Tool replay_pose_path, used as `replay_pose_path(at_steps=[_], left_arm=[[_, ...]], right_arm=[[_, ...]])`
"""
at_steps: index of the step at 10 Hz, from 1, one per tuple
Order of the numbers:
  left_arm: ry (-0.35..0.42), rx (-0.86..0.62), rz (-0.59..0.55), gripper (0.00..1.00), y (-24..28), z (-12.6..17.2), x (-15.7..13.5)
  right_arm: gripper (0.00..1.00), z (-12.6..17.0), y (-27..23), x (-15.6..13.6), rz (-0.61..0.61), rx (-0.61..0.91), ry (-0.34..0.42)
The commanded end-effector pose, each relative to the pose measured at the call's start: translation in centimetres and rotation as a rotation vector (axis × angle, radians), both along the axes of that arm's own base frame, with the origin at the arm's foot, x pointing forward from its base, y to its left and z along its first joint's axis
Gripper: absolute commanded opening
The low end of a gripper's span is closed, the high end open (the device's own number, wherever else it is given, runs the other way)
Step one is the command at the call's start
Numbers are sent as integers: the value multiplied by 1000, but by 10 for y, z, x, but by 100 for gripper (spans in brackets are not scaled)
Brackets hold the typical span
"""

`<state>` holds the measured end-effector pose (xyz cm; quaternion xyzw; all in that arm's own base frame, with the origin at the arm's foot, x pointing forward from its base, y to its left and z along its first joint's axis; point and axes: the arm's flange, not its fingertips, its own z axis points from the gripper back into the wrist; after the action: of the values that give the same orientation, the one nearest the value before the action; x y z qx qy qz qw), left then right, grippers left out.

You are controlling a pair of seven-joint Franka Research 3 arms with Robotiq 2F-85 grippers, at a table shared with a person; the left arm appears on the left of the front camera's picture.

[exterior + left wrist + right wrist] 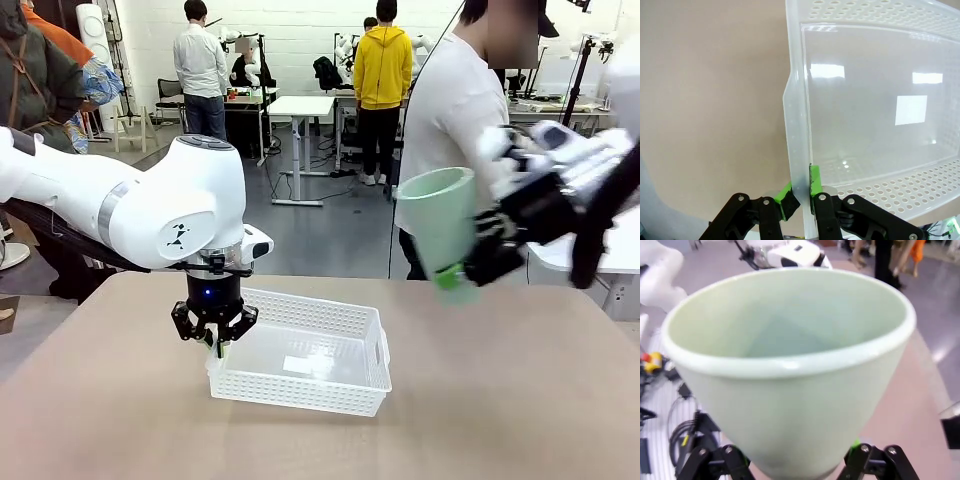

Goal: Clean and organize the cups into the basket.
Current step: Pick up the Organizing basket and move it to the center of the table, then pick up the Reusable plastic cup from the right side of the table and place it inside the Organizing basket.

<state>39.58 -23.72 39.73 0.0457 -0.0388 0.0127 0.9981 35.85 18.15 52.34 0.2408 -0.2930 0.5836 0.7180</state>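
The white lattice basket [310, 362] sits on the table's middle, with nothing inside it. My left gripper [217, 340] is shut on the rim of the basket's left short wall; in the left wrist view its green pads [812, 181] pinch that rim [797, 150] from both sides. My right gripper [470, 270] hangs high at the right, blurred, shut on the base of the pale mint green cup [440, 225], which is held upright with its mouth up. The right wrist view looks into the cup [790, 370] from close up. The tan-brown cups are out of view.
The tan table [500, 400] stretches wide in front of and to the right of the basket. A person in a white top [450, 110] stands at the far side behind the raised cup. Other people and tables stand farther back.
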Motion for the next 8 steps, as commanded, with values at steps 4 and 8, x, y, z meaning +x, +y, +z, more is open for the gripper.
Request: replay_pose_path(at_steps=[4, 8], left_arm=[[-7, -1, 22, 0, -4, 1, -1], [-7, -1, 22, 0, -4, 1, -1]], right_arm=[[80, -40, 108, 47, 23, -342, 40], [80, -73, 150, 65, 90, -427, 15]])
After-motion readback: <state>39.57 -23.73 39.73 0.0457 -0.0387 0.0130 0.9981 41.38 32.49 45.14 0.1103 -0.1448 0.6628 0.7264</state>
